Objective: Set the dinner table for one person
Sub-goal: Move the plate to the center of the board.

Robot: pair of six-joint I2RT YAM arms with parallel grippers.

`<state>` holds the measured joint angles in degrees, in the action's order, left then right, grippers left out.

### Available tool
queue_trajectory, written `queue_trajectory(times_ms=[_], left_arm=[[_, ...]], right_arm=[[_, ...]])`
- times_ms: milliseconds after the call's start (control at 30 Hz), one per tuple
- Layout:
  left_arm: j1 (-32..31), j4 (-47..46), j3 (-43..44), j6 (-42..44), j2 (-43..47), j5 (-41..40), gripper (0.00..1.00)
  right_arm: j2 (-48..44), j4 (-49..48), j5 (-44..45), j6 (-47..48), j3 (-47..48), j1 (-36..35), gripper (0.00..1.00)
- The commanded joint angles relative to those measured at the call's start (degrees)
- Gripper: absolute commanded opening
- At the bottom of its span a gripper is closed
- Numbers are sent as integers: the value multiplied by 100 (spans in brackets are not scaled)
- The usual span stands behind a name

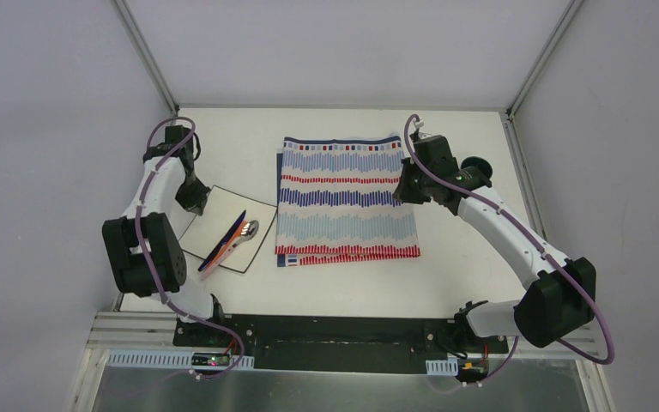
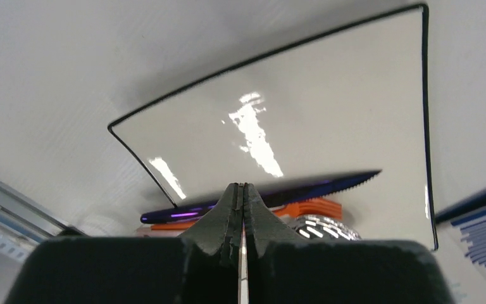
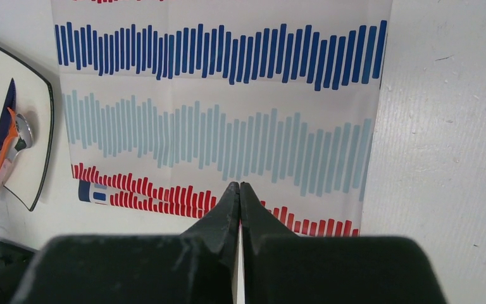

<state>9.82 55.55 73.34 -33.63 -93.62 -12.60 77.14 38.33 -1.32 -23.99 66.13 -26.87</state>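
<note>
Closest to the lens, black fingers of the left gripper (image 2: 241,190), pressed together with nothing seen between them, poised just short of the cutlery. Likewise shut and empty: right gripper (image 3: 239,188), hung over the right side of the striped cloth (image 3: 228,139). Beneath it all, white worktop (image 1: 446,283), spread wide between grey rails, cloth at its middle, square plate (image 2: 329,82) just beside the cloth's left edge.

Judged the likeliest trouble: knife (image 2: 329,180), fork (image 2: 316,206) and spoon (image 2: 326,228) piled loose on the plate, apt to slide off under any tilt or jerk of it. Also feared: cloth rucked by a plate dragged across rather than lifted.

Shown only from the left wrist: serrated knife edge and orange fork tines. Only from above: both arms and the whole layout. Only from the right wrist: fold creases in the cloth, scuffs on bare worktop to its right.
</note>
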Motion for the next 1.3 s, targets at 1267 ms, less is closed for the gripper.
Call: queue_trajectory(times_ms=[1267], left_arm=[[-3446, 794, -3297, -1947, 2793, 623, 0]], right_arm=[[-59, -475, 9, -15, -316, -134, 0]])
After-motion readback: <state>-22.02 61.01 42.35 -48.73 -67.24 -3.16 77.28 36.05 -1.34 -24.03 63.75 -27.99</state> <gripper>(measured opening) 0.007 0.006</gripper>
